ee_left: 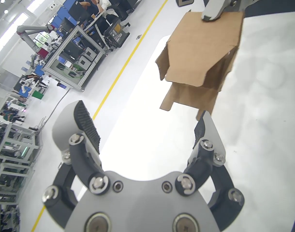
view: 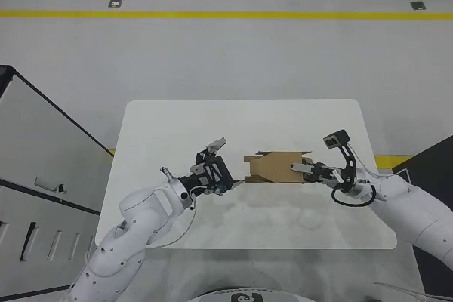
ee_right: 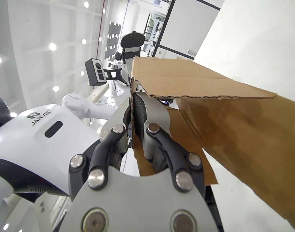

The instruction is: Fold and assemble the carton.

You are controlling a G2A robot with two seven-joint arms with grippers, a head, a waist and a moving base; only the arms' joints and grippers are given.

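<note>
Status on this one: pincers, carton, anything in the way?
Left pincer open, just short of carton. Right pincer shut on carton's far edge. End flaps unfolded. Nothing in between.

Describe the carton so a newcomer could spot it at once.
On the white table, look near its middle. The carton is the partly folded cardboard piece, with the right gripper shut on one end and the open left gripper near the other. It alone is brown amid white.
</note>
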